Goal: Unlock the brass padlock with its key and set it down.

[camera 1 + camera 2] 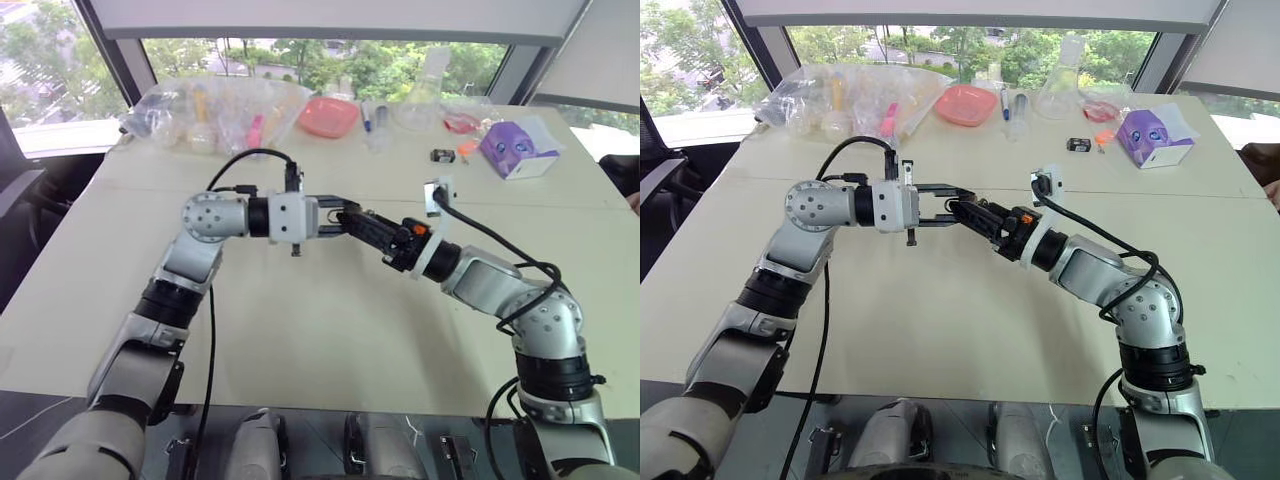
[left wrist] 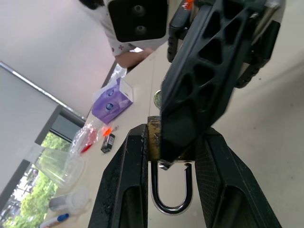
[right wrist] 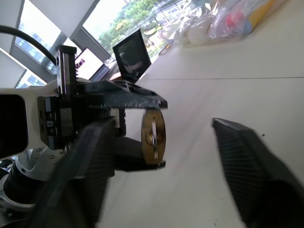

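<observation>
Your left gripper (image 2: 164,190) is clamped on the brass padlock (image 2: 154,137) above the table (image 1: 330,340), well short of the purple box (image 1: 517,148). The right gripper (image 3: 161,137), fingers apart, faces the lock's keyway end; one finger (image 2: 199,90) hides most of the brass. The left wrist view shows the shackle (image 2: 170,190) sprung open. Beyond lie a red tray (image 1: 328,116) and bagged plastic items (image 1: 215,112)

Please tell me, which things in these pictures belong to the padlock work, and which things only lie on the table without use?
Belonging to the job:
- brass padlock, clamped in the left gripper, shackle already sprung open
- right gripper, jaws apart, facing the padlock

Just lying about:
- purple box
- red dish
- heap of clear plastic bags
- small black gadget
- clear flask
</observation>
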Motion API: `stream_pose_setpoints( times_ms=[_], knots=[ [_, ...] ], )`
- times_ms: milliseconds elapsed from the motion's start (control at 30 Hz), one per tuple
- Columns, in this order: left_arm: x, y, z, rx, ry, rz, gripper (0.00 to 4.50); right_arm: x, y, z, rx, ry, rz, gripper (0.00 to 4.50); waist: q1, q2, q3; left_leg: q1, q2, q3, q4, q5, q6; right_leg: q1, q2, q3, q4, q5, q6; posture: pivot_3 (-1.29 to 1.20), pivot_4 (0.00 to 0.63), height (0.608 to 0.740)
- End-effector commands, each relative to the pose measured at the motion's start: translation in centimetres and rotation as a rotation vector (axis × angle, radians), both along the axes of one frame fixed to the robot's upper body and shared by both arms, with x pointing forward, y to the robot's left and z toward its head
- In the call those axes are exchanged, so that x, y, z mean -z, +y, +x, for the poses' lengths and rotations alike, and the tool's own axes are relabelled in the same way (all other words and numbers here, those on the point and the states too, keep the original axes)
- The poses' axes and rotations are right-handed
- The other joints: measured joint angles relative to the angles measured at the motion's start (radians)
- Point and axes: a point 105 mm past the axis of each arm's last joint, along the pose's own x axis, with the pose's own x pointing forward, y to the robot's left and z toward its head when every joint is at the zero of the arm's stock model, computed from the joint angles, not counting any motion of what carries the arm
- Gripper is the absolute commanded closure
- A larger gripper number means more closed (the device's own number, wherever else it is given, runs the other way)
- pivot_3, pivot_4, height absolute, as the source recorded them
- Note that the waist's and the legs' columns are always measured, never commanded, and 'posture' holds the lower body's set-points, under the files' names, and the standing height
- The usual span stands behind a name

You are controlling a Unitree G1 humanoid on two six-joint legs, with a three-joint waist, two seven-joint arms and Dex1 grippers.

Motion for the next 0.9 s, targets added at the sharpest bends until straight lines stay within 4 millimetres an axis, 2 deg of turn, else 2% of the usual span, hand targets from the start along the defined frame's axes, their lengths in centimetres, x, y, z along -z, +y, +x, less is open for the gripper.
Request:
stream_pose_setpoints(
  times_ms=[33, 100, 133, 233, 300, 400, 467, 500, 567, 633, 700, 767, 900],
  knots=[
    [-1.2, -0.3, -0.8, 0.031, -0.044, -0.023, 3.77, -1.2, 0.0, -0.2, -0.012, -0.015, 0.058, 3.17, 0.0, 0.0, 0.0, 0.0, 0.0, 0.0, 0.0, 0.0, 0.0, 0.0, 0.0, 0.0, 0.0, 0.0, 0.0, 0.0, 0.15, 0.739],
    [-1.2, -0.3, -0.8, 0.029, -0.051, -0.02, 3.77, -1.0, 0.0, -0.3, -0.017, -0.006, 0.041, 4.18, 0.0, 0.0, 0.0, 0.0, 0.0, 0.0, 0.0, 0.0, 0.0, 0.0, 0.0, 0.0, 0.0, 0.0, 0.0, 0.0, 0.15, 0.739],
    [-1.2, -0.3, -0.7, 0.028, -0.056, -0.018, 3.77, -0.8, 0.1, -0.3, -0.023, -0.004, 0.028, 4.49, 0.0, 0.0, 0.0, 0.0, 0.0, 0.0, 0.0, 0.0, 0.0, 0.0, 0.0, 0.0, 0.0, 0.0, 0.0, 0.0, 0.15, 0.739],
    [-1.4, -0.3, -0.6, 0.026, -0.068, -0.015, 3.77, -0.3, 0.1, -0.5, -0.029, 0.007, -0.003, 4.49, 0.0, 0.0, 0.0, 0.0, 0.0, 0.0, 0.0, 0.0, 0.0, 0.0, 0.0, 0.0, 0.0, 0.0, 0.0, 0.0, 0.15, 0.739],
    [-1.5, -0.3, -0.7, 0.036, -0.068, -0.011, 2.74, -0.2, 0.1, -0.5, -0.028, 0.009, -0.005, 4.5, 0.0, 0.0, 0.0, 0.0, 0.0, 0.0, 0.0, 0.0, 0.0, 0.0, 0.0, 0.0, 0.0, 0.0, 0.0, 0.0, 0.15, 0.739],
    [-1.5, -0.2, -0.6, 0.037, -0.069, -0.008, 1.48, -0.2, 0.1, -0.4, -0.024, 0.009, -0.009, 4.5, 0.0, 0.0, 0.0, 0.0, 0.0, 0.0, 0.0, 0.0, 0.0, 0.0, 0.0, 0.0, 0.0, 0.0, 0.0, 0.0, 0.15, 0.739],
    [-1.6, -0.1, -0.5, 0.026, -0.065, -0.015, 0.4, -0.3, 0.1, -0.3, -0.021, 0.008, -0.008, 4.5, 0.0, 0.0, 0.0, 0.0, 0.0, 0.0, 0.0, 0.0, 0.0, 0.0, 0.0, 0.0, 0.0, 0.0, 0.0, 0.0, 0.15, 0.739],
    [-1.7, 0.0, -0.3, 0.01, -0.06, -0.027, 0.04, -0.3, 0.1, -0.3, -0.02, 0.007, -0.007, 4.5, 0.0, 0.0, 0.0, 0.0, 0.0, 0.0, 0.0, 0.0, 0.0, 0.0, 0.0, 0.0, 0.0, 0.0, 0.0, 0.0, 0.15, 0.739],
    [-1.7, 0.5, 0.1, -0.026, -0.012, -0.04, 0.04, -0.4, 0.1, -0.1, -0.012, 0.004, -0.005, 4.5, 0.0, 0.0, 0.0, 0.0, 0.0, 0.0, 0.0, 0.0, 0.0, 0.0, 0.0, 0.0, 0.0, 0.0, 0.0, 0.0, 0.15, 0.739],
    [-1.6, 1.5, 0.3, -0.06, 0.109, -0.061, 0.04, -0.4, -0.2, 0.2, 0.011, 0.005, -0.003, 4.5, -0.002, 0.0, 0.0, 0.0, 0.0, 0.0, 0.0, 0.0, 0.0, 0.0, 0.0, 0.0, 0.0, 0.0, 0.0, 0.0, 0.15, 0.739],
    [-1.4, 3.3, 0.1, -0.091, 0.319, -0.098, 0.04, -0.4, -0.8, 0.6, 0.044, 0.01, -0.001, 4.5, -0.009, 0.0, 0.0, 0.0, 0.0, -0.001, 0.0, 0.0, 0.0, 0.0, 0.0, 0.0, 0.0, 0.0, 0.0, 0.0, 0.15, 0.739],
    [-1.4, 4.9, 0.0, -0.127, 0.451, -0.133, 0.04, -0.3, -1.3, 0.8, 0.061, 0.014, 0.002, 4.5, -0.02, 0.0, 0.0, 0.0, 0.001, -0.002, 0.0, 0.0, 0.0, 0.0, 0.0, 0.0, 0.001, 0.0, 0.0, 0.0, 0.15, 0.739],
    [-1.8, 6.0, 0.5, -0.187, 0.535, -0.218, 0.04, -0.7, -1.5, 0.9, 0.058, 0.014, 0.026, 4.5, -0.02, 0.0, 0.0, 0.0, 0.001, -0.003, -0.001, 0.001, -0.001, 0.0, 0.0, 0.0, 0.001, 0.0, 0.0, 0.0, 0.15, 0.739]
  ],
)
